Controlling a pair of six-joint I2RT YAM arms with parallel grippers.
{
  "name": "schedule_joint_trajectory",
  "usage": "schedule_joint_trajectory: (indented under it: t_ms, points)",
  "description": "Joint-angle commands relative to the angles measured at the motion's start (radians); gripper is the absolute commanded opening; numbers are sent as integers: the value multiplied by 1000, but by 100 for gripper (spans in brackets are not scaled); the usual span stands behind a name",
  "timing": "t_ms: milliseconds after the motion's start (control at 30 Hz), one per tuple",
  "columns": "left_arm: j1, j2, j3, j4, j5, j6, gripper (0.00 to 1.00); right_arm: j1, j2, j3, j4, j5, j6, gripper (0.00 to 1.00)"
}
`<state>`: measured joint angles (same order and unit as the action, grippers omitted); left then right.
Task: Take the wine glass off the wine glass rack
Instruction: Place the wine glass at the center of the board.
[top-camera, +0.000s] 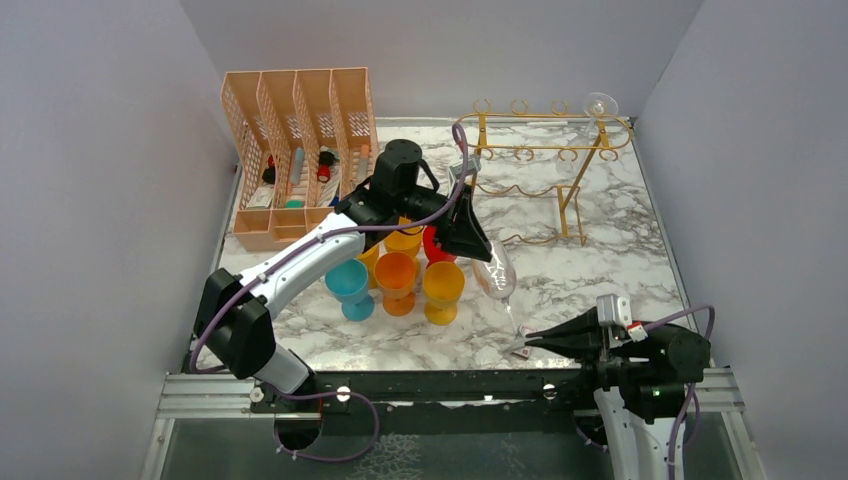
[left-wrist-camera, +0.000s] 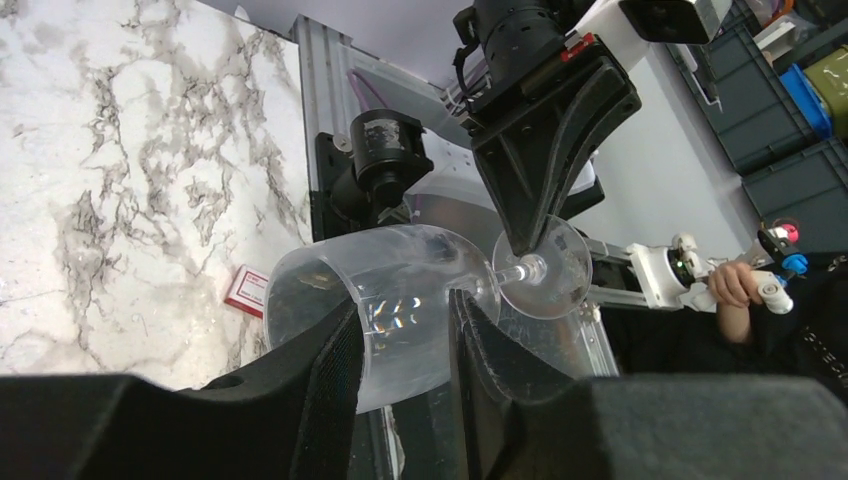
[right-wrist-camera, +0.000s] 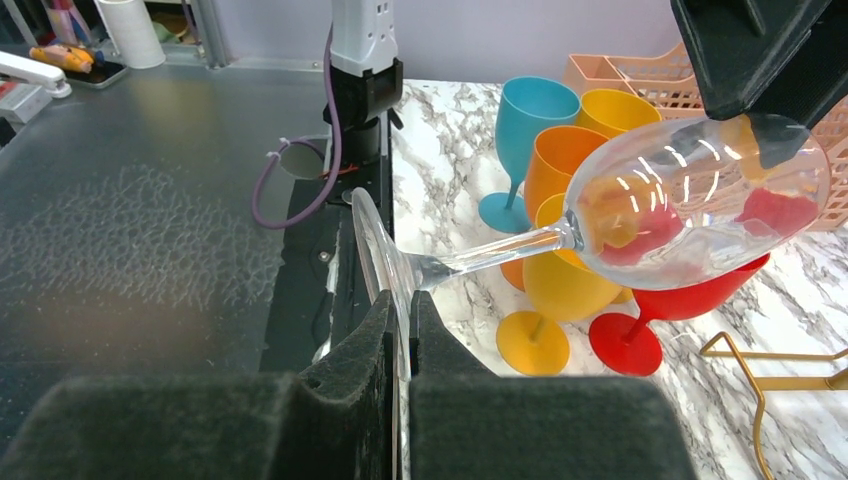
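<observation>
— Two grips on one glass, am I reading that right?

— Yes; my right gripper (right-wrist-camera: 400, 312) is pinched tight on the foot of the wine glass (right-wrist-camera: 690, 195); my left gripper (left-wrist-camera: 405, 303) sits closed about the bowl, a finger on each side.

— And where is the glass?

— Clear of the wine glass rack (top-camera: 545, 148); tilted in the air over the table (top-camera: 610, 265), just beside the coloured goblets (top-camera: 398, 278).

— What needs care?

— I judge it a handover; I would squeeze the thin bowl gently; free the foot only when the left surely bears it; then swing away from the goblets.
</observation>
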<state>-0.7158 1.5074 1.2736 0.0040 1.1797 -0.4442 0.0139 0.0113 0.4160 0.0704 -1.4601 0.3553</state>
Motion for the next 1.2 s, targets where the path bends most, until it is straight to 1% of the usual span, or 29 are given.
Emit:
schedule_joint_trajectory:
  t_ms: [0,67,100,233,267,300,333,367,400,467,567,633,700,767,867,933,1000,1100,1167]
  points:
    - [-36,-38,0,14,165,17,17,-11,4,13,-44,187,-51,1]
    - [-36,-52,-4,14,172,26,4,-11,8,14,-65,220,-51,1]
    - [-35,-58,-8,13,175,30,0,-11,12,15,-70,234,-50,1]
    - [-36,-84,-19,6,181,50,0,-11,31,23,-106,288,-48,3]
    - [-36,-86,-20,5,183,51,0,-11,36,23,-108,291,-47,2]
    - [-35,-90,-20,4,194,53,9,-11,41,23,-102,279,-50,1]
    - [-36,-94,-21,5,200,54,27,-11,42,22,-87,251,-53,1]
    - [-36,-99,-23,4,201,53,33,-11,40,17,-71,227,-53,1]
    - [-36,-101,-23,1,206,55,36,-11,29,16,-62,223,-56,1]
    - [-36,-100,-23,2,233,44,45,-11,6,14,-51,245,-77,1]
    - [-37,-110,-25,2,285,36,49,-11,8,25,-56,252,-122,1]
    - [-37,-129,-35,3,312,36,55,-11,25,37,-82,269,-160,1]
    - [-37,-151,-41,7,324,35,55,-11,48,39,-86,267,-182,1]
    - [-37,-167,-45,15,326,32,48,-11,71,35,-79,268,-192,1]
    - [-37,-180,-43,18,330,27,30,-11,102,39,-92,294,-209,1]
    - [-36,-183,-40,19,324,24,14,-11,119,44,-103,299,-221,1]
    - [-36,-184,-37,19,311,19,1,-11,130,46,-108,300,-224,1]
    - [-29,-181,-29,12,286,19,0,-11,135,47,-126,323,-222,1]
    - [-22,-183,-25,-1,276,26,0,-11,132,55,-148,346,-223,4]
